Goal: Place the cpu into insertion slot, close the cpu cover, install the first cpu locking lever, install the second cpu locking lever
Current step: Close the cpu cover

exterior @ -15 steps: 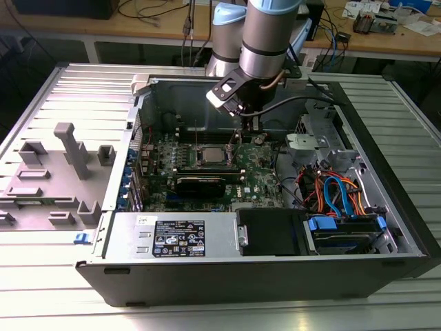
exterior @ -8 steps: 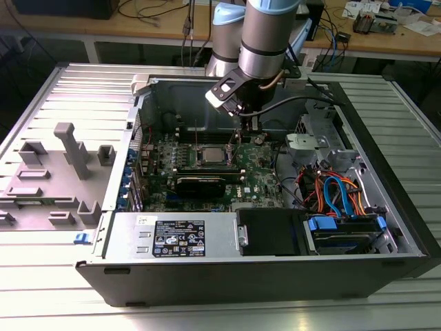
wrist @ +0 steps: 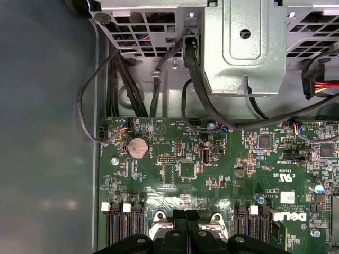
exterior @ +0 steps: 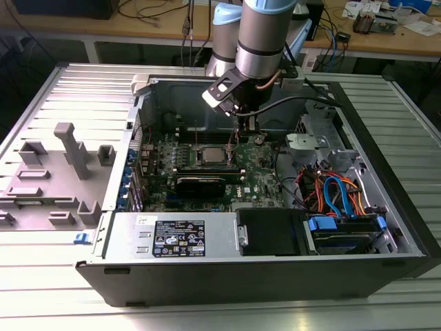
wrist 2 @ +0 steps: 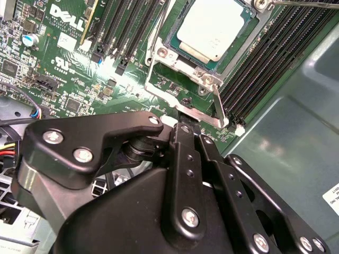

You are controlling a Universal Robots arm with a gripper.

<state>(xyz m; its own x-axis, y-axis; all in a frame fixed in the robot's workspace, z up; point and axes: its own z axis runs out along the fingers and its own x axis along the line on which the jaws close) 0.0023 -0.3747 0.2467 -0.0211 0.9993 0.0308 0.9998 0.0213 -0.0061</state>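
The small square cpu (wrist 2: 212, 26) with the dull silver top is sitting in the black-rimmed square insertion slot (wrist 2: 168, 40). The thin silvery frame of the cpu cover (wrist 2: 179, 63) is raised open beside it. The black gripper (wrist: 186, 214) has its fingers pressed together and holds nothing (probably acting as one blunt pusher). It sits right beside the thin silvery wire locking lever (wrist 2: 220, 106).

memory slots (wrist: 122, 227) flank the jaws closely on both sides; black cables (wrist: 198, 90) and a metal drive cage (wrist: 238, 47) crowd beyond them; the open computer case (exterior: 275, 283) leaves room overhead.
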